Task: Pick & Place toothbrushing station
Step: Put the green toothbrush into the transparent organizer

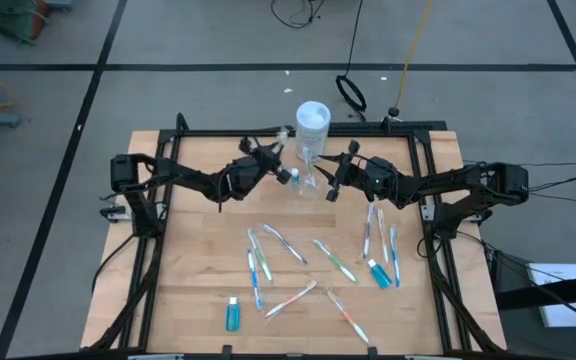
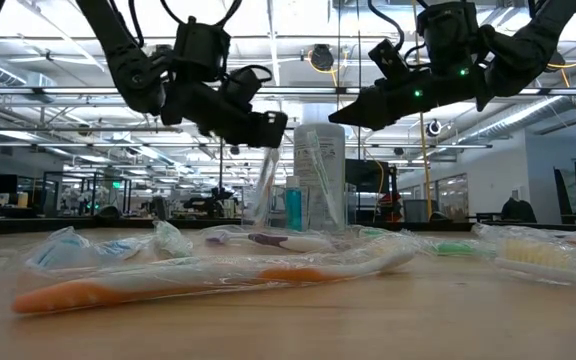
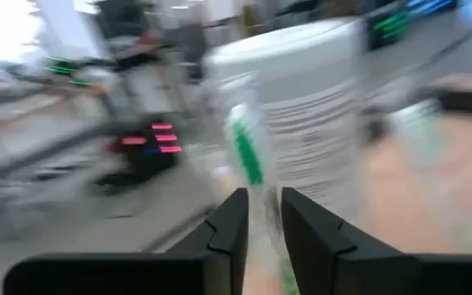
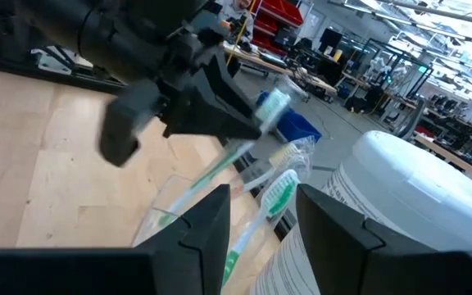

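A: Holder [image 1: 306, 181] is sitting at the table's far middle, just in front of the white-capped container [image 1: 312, 128], right between your two grippers.

B: Which is nearer?

A: Left gripper [image 1: 276, 145] is hanging just above-left, fingers slightly apart around a wrapped toothbrush [image 4: 220, 168], shaft slanting down toward the holder. Right gripper [image 1: 334, 178] is waiting beside it, parted, empty.
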Available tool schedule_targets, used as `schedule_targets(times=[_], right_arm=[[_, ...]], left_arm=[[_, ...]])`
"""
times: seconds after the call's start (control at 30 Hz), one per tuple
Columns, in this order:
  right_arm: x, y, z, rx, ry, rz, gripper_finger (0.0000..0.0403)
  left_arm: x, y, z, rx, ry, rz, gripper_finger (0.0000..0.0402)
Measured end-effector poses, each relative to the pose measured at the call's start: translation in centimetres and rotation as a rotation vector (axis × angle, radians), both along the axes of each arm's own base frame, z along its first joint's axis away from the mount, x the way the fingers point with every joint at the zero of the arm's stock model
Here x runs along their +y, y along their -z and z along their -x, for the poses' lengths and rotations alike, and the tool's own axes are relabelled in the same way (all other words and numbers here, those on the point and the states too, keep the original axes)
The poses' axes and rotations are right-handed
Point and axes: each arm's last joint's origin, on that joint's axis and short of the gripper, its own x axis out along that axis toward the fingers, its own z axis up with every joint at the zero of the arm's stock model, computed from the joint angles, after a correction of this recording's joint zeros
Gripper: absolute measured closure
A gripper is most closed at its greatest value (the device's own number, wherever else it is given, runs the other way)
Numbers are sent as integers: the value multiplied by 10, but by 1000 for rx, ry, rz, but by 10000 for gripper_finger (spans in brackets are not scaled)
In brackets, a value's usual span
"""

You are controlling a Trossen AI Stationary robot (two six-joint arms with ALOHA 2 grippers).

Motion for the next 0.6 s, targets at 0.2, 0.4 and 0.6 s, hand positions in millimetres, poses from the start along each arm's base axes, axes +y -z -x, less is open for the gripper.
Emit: schedule_targets(times=[0.2,0.4,0.6], right_arm=[[0,0,0,1,0,0,271],[0,0,0,-11,2,-27,271],[0,0,0,-21,3,-47,271]], left_arm=[[-11,5,1,114,-137,-37,275],[-16,11,0,162,-85,-6,232],[-17,16,3,219,-74,26,188]])
